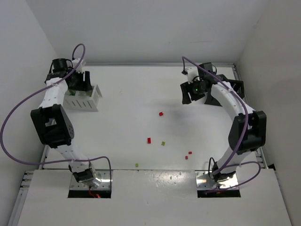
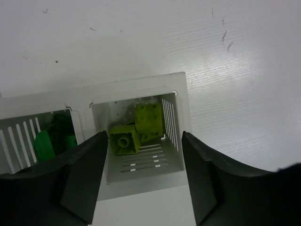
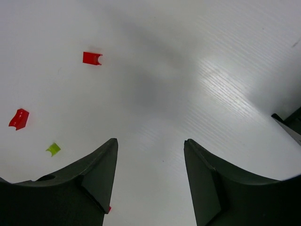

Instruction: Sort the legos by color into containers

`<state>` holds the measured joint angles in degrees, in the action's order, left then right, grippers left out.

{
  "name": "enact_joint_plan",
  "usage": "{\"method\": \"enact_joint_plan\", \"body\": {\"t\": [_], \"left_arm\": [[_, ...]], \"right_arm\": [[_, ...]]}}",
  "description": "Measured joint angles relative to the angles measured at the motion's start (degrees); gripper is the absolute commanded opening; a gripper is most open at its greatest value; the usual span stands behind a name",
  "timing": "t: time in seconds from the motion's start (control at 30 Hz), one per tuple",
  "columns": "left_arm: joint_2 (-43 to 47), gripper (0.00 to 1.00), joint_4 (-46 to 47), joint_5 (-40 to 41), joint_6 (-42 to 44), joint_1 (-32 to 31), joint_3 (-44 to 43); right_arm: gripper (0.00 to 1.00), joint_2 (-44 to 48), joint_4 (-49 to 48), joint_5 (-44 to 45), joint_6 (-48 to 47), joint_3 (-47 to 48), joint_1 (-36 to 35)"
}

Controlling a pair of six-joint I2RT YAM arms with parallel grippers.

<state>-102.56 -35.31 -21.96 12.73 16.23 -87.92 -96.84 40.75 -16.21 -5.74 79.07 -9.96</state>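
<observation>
My left gripper [image 1: 80, 85] hangs open over the white container [image 1: 92, 100] at the far left, nothing between its fingers. In the left wrist view the gripper [image 2: 144, 138] is above the white container's [image 2: 141, 84] right compartment, where two yellow-green legos [image 2: 123, 140] lie. The left compartment holds green pieces [image 2: 51, 140]. My right gripper [image 1: 194, 94] is open and empty, raised beside the black container [image 1: 236, 86]. Below the right gripper [image 3: 150, 143] is bare table, with two red legos [image 3: 91, 58] and a yellow-green one [image 3: 53, 149] to its left.
Loose legos lie mid-table: red ones [image 1: 161, 114] [image 1: 149, 140] [image 1: 188, 155] and yellow-green ones [image 1: 163, 143] [image 1: 137, 165]. White walls close in the table at the back and both sides. A corner of the black container [image 3: 289, 121] shows at the right edge of the right wrist view.
</observation>
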Motion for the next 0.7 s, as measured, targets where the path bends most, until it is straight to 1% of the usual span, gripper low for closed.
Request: {"method": "enact_joint_plan", "body": {"t": [0.07, 0.2, 0.23, 0.3, 0.4, 0.5, 0.57, 0.7], "left_arm": [[0.85, 0.74, 0.24, 0.44, -0.39, 0.0, -0.11], [2.84, 0.91, -0.17, 0.11, -1.05, 0.0, -1.7], [3.91, 1.0, -0.26, -0.31, -1.07, 0.0, -1.84], [7.43, 1.0, -0.92, -1.42, -0.83, 0.0, -1.64], [15.15, 1.0, -0.57, -3.3, -0.04, 0.15, -0.13], [24.37, 1.0, -0.07, -5.92, 1.49, 0.35, 3.52], [29.2, 1.0, 0.02, -6.1, 2.29, 0.09, 6.01], [33.7, 1.0, -0.42, -6.62, 3.41, -0.44, 11.26]], "right_arm": [[0.59, -0.57, -0.04, 0.35, 0.0, -0.15, -1.25], [0.58, -1.4, -0.17, 1.05, 0.0, -0.37, -3.1], [0.56, -1.66, -0.33, 1.22, 0.07, -0.37, -3.63], [0.54, -2.69, -0.63, 1.4, 0.31, -0.33, -4.76], [0.54, -5.88, -1.31, 2.23, 0.85, 0.07, -7.93], [0.54, -11.67, -1.22, 3.19, 1.27, 2.62, -12.31], [0.56, -15.54, -1.31, 4.02, 1.4, 4.87, -14.91], [0.64, -20.06, -2.16, 5.95, 2.01, 6.8, -18.49]]}}
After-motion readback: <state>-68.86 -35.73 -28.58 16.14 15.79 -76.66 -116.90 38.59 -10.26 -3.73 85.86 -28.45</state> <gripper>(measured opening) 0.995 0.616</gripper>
